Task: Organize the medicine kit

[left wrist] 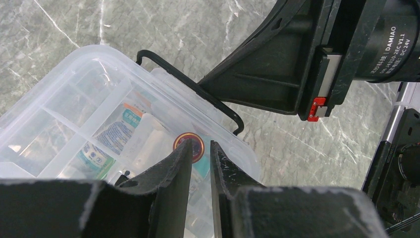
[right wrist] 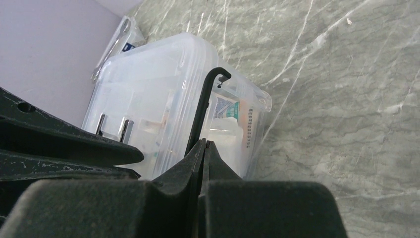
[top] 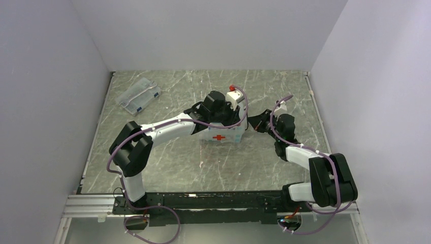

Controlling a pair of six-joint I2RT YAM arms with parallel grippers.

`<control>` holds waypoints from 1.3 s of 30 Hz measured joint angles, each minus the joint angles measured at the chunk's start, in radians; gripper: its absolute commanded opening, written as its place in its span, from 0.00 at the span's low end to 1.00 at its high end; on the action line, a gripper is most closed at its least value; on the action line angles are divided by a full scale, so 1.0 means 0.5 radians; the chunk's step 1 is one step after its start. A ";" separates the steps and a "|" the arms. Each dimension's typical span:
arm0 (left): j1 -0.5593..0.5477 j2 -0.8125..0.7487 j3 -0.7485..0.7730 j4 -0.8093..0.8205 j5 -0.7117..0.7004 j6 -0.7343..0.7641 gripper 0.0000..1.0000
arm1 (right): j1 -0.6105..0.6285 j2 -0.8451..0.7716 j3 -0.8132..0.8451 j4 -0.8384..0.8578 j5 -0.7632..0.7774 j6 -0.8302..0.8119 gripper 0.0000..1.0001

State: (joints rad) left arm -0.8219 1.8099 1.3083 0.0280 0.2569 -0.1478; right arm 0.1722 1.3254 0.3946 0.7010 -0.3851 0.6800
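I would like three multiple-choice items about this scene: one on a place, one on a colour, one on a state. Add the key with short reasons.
1. Where does the flat clear plastic case with blue labels lie?
A. Against the right wall
B. At the far left of the table
C. Beside the right arm's base

2. What colour is the cross on the clear rectangular plastic tub?
A. Blue
B. Red
C. Green

3. How does the right gripper stand?
A. Wide open
B. Shut on the tub's thin dark wire handle
C. Shut on the case

Key:
1 B: the top view shows it near the far-left corner.
2 B: the front wall bears red.
3 B: the handle ends between closed fingertips.
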 measured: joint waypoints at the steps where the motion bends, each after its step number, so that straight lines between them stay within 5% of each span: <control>1: 0.000 0.000 0.000 0.000 0.001 0.000 0.26 | 0.008 -0.006 0.009 -0.018 0.018 -0.015 0.00; 39: 0.000 -0.009 -0.022 0.018 0.019 -0.014 0.23 | 0.235 -0.112 0.196 -0.571 0.390 -0.336 0.00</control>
State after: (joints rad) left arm -0.8219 1.8053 1.2972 0.0368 0.2665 -0.1547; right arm 0.2897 1.2694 0.4927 0.4152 -0.1902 0.5117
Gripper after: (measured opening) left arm 0.232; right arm 0.007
